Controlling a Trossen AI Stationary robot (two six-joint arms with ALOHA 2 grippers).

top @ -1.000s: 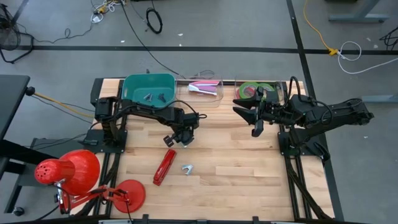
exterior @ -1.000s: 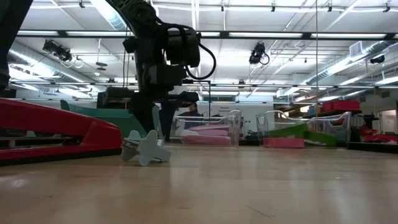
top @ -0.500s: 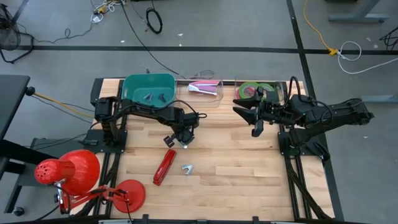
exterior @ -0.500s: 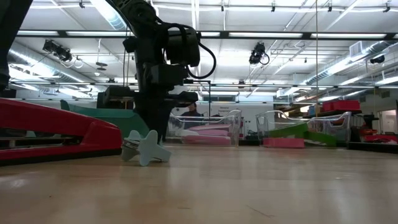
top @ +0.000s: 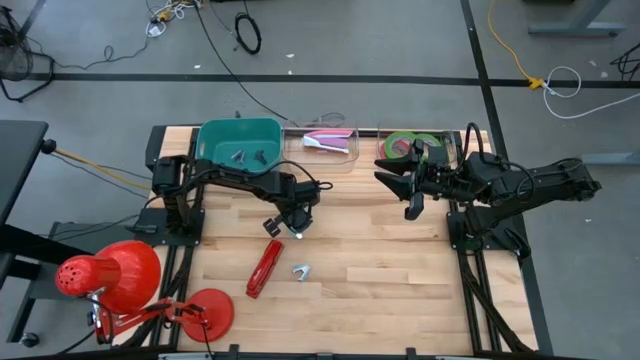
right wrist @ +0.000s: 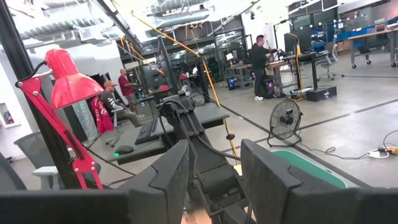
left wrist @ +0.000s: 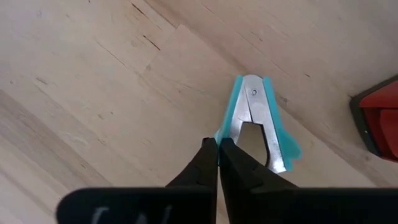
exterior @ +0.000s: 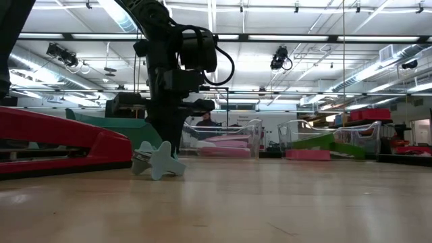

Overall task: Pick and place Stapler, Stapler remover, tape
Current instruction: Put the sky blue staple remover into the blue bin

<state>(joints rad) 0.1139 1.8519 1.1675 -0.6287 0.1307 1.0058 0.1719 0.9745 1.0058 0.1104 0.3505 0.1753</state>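
My left gripper (top: 297, 228) points steeply down over the middle of the table, shut on a teal-handled stapler remover (left wrist: 258, 121) lying there. A second stapler remover (top: 301, 271) lies nearer the front edge, beside the red stapler (top: 265, 268); both lie flat on the wood. Green tape rolls (top: 405, 145) sit in a clear box at the far right. My right gripper (top: 410, 195) hangs raised near that box, level, open, with nothing between its fingers (right wrist: 168, 180). My left gripper pinches the thin edge of the remover's one teal handle (left wrist: 225, 124) between its two fingertips. The fingers come from above, pointing steeply down. The remover lies flat on the table with its metal jaws up.
A green bin (top: 215, 135) at the far left holds two more removers. A clear box (top: 345, 152) with pink and white items stands beside it. A red desk lamp (top: 110, 275) and its round base (top: 205, 310) occupy the near left corner. Bare wood lies at the near right.
My left gripper has shut its fingers in place over the table; the low view showed a gap between them a second ago and shows none now. The arm has not shifted. The remover by the stapler has stayed where it was.
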